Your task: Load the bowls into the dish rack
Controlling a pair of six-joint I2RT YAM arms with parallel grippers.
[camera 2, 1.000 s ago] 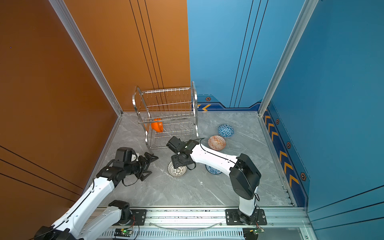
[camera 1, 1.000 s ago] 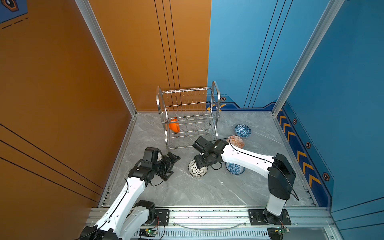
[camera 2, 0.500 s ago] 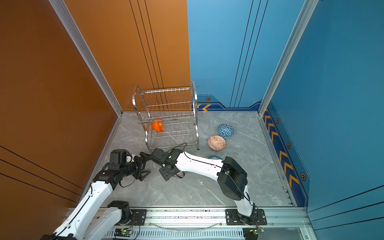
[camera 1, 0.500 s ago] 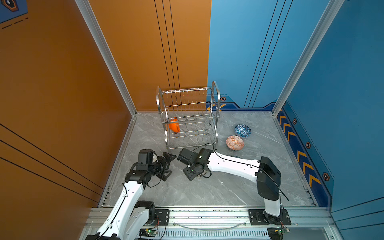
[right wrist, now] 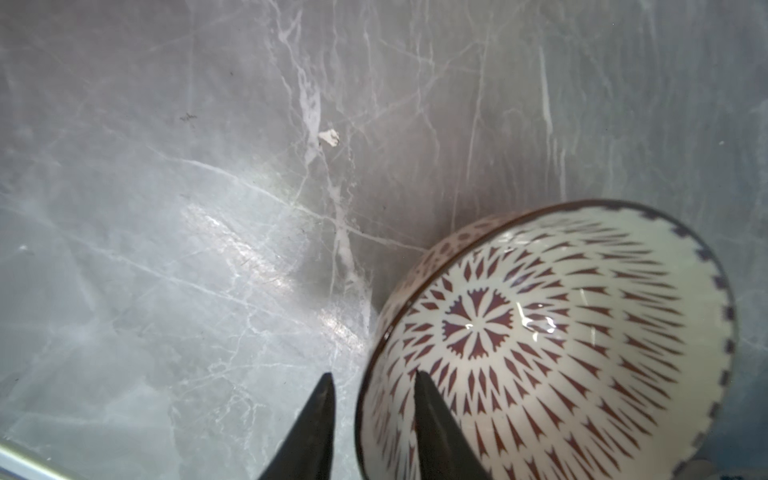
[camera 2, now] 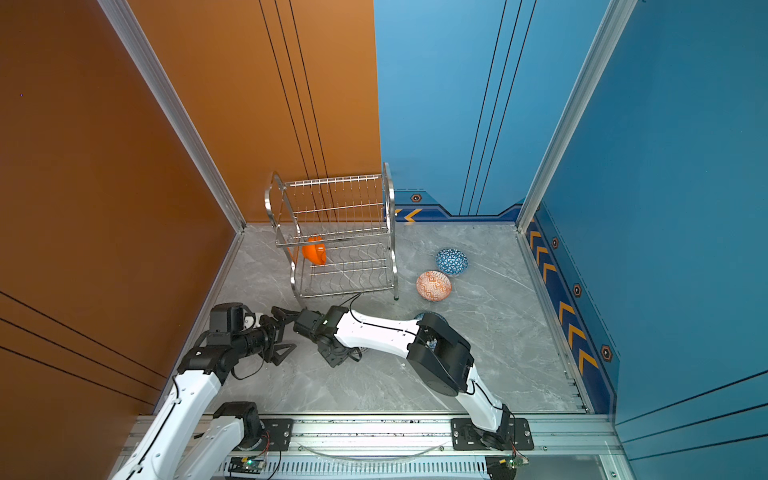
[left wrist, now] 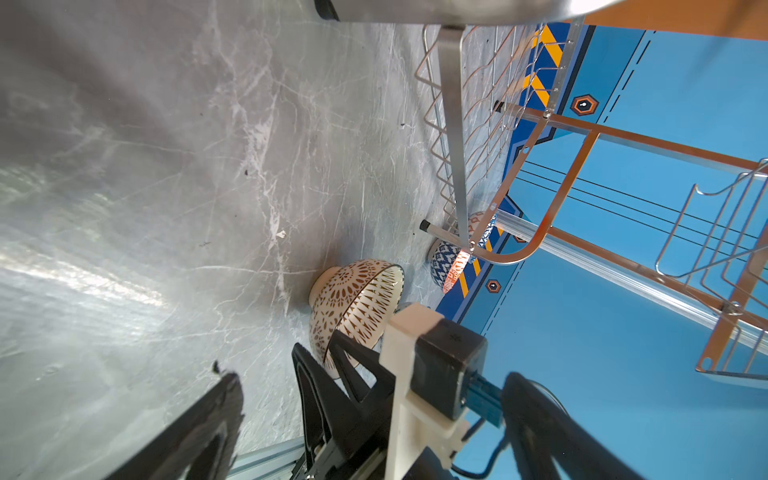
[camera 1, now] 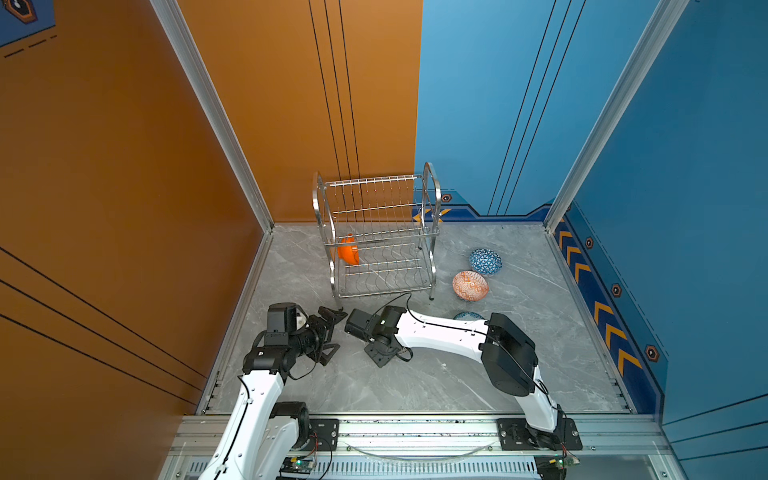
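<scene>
The left arm (camera 1: 257, 399) rises from the near edge of the counter with a bent elbow. Its left hand (camera 1: 337, 332) lies level, the fingers spread wide, pointing at the right wrist (camera 1: 374, 326). The right arm (camera 1: 440, 332) stretches low toward the left edge. The right hand (right wrist: 372, 380) points down, its fingers (right wrist: 430, 419) close together but not touching.

Right arm (camera 1: 440, 332) swung left, hiding lattice bowl (right wrist: 561, 332) from above; right gripper (right wrist: 374, 373) narrowed astride rim.
</scene>
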